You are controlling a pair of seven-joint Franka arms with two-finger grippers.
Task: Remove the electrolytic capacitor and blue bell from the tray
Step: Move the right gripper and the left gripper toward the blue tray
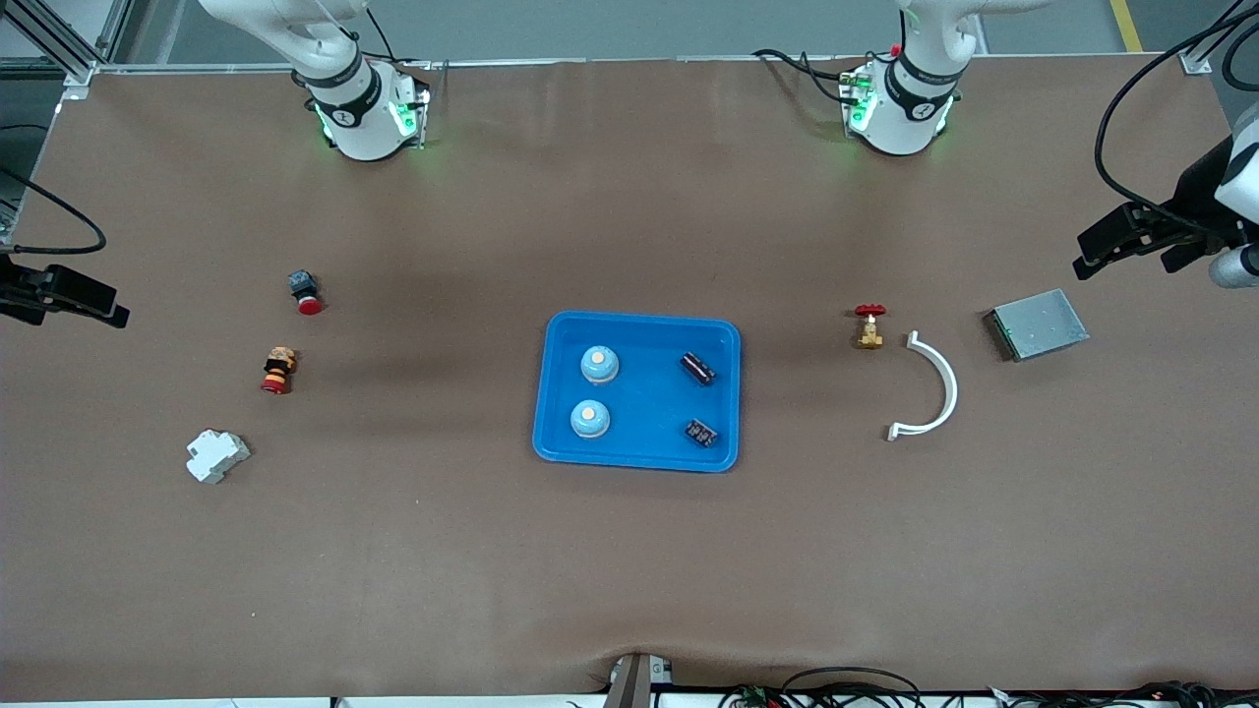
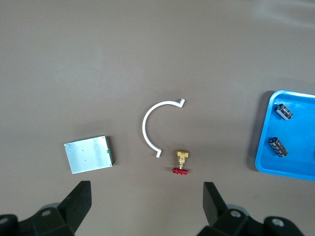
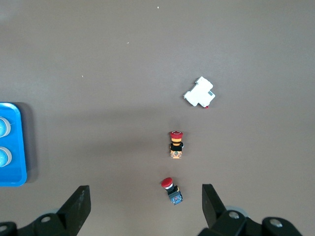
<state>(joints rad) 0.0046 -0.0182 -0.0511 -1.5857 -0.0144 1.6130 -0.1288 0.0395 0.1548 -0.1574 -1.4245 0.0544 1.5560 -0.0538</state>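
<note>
Both spread, empty: left gripper (image 2: 144, 206) above white plastic arc (image 2: 155, 125); right gripper (image 3: 142, 209) above red pushbuttons (image 3: 176, 143).

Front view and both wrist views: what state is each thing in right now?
Blue tray: flat on the table, holding four parts.
Two bells: upright in the tray.
Two capacitors: lying in the tray.
Valve: on the table, untouched.
Left gripper: open, empty, over the valve.
Right gripper: open, empty, over the push buttons.
</note>
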